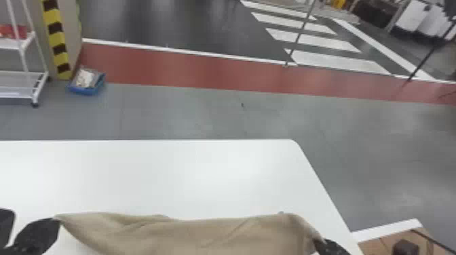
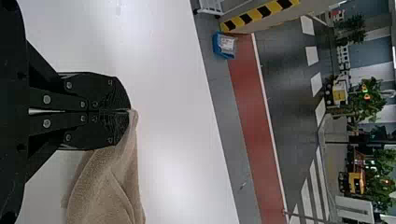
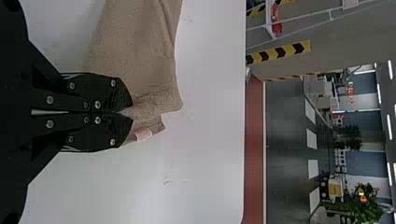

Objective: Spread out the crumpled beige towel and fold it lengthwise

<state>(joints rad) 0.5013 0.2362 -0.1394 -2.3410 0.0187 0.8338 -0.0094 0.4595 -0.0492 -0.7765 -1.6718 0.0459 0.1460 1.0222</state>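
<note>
At eight o'clock in the head view, the left tool pinches one corner of the beige towel; at five o'clock, the right tool grips another part. The towel spans between them at six, softly creased, over the white surface. Beyond, a blue tray sits at ten, striped floor markings at two.

Two grippers, one beige towel, one white table, one blue bin, one white cart
</note>
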